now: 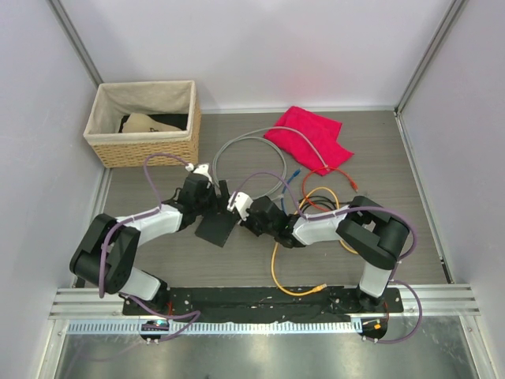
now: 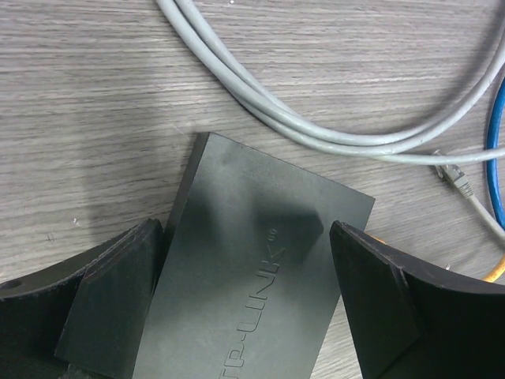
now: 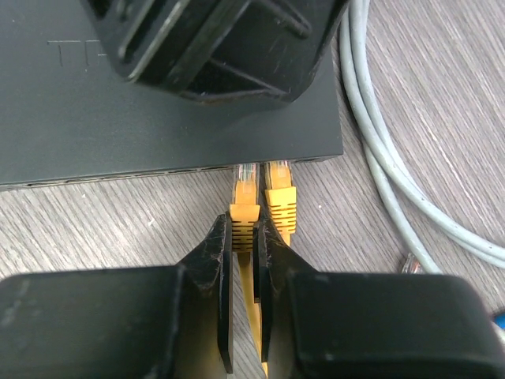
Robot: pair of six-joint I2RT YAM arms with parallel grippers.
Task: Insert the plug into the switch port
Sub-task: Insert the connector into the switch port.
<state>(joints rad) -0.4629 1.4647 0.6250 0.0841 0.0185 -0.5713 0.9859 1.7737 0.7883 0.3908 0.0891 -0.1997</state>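
Top view: you have the switch point(image 1: 215, 229) lying on the table point(image 1: 394, 197) between the arms.
Left wrist: your left gripper point(image 2: 246, 304) is spread wide and straddles it.
Right wrist: your right gripper point(image 3: 245, 233) pinches the yellow plug point(image 3: 245, 193). The tip is at the switch's socket edge, beside a second plug point(image 3: 281, 197).

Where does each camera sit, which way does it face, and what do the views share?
Top external: above and behind the bases, facing down on the table; left arm, right arm, left gripper and right gripper show.
Left wrist: on the left arm, facing down at the switch and grey cable; its open fingers show.
Right wrist: on the right arm, facing the switch's port edge; its fingers, shut on the yellow plug, show.
Shared: all three show the switch and grey cable.
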